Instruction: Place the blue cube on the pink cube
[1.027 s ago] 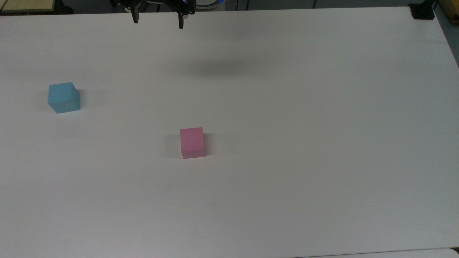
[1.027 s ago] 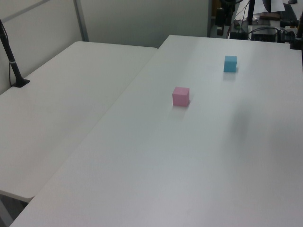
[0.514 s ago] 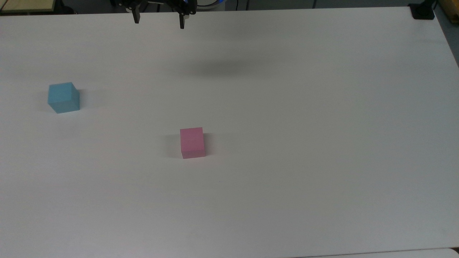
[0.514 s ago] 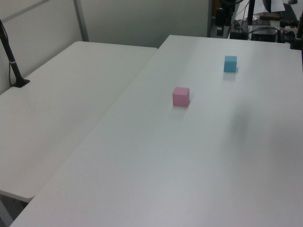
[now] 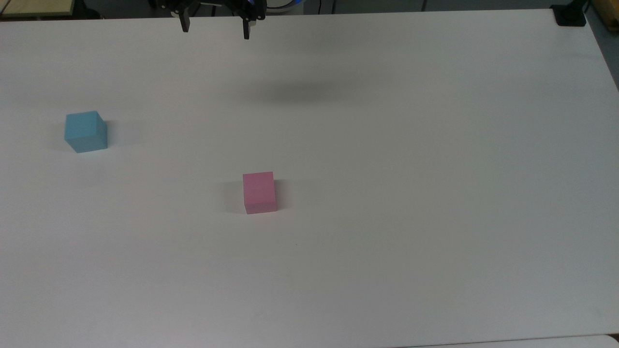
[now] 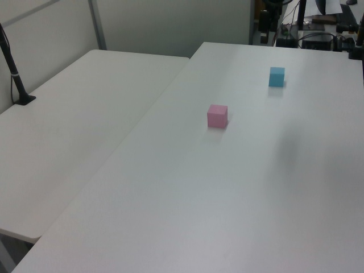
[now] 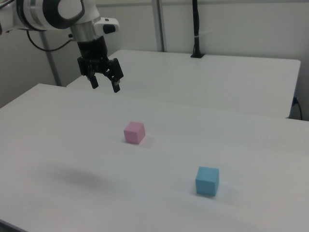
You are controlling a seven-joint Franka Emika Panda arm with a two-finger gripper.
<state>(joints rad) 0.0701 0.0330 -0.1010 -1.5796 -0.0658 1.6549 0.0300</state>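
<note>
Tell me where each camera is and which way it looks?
Top view: sits high, looking down the table; the open hand hangs at the top edge.
Left view: stands off one end, looking along the table, the pink cube nearer than the blue cube; none of the arm is clear.
Right view: looks from the opposite side, the blue cube nearest; the arm and hand reach in from the right view's upper left.
All three share both cubes, apart on the table.
</note>
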